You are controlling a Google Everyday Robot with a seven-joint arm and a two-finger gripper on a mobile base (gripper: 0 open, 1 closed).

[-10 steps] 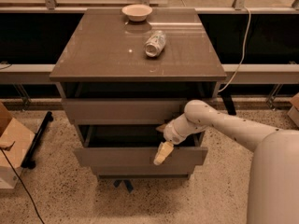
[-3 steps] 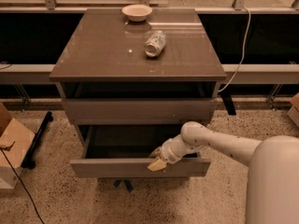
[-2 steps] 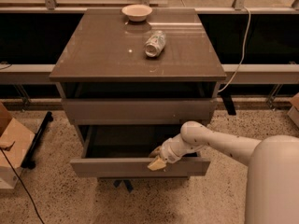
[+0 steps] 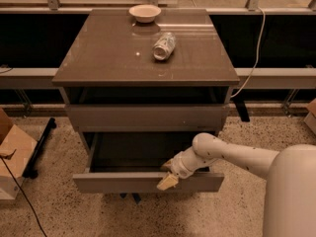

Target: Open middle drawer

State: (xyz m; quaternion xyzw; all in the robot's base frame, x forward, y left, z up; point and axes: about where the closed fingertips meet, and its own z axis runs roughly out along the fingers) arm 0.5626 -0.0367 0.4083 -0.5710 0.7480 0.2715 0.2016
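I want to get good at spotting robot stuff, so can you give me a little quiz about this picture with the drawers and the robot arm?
1. True or false: the wide taupe-grey middle drawer stands pulled out.
2. Where is the robot's tan-tipped gripper? A: inside a pale bowl. B: at the top edge of the middle drawer's front, right of centre. C: down on the speckled floor.
3. Fill in: the silvery metal can on the glossy brown cabinet top lies on its ____.
Key: 1 true; 2 B; 3 side.
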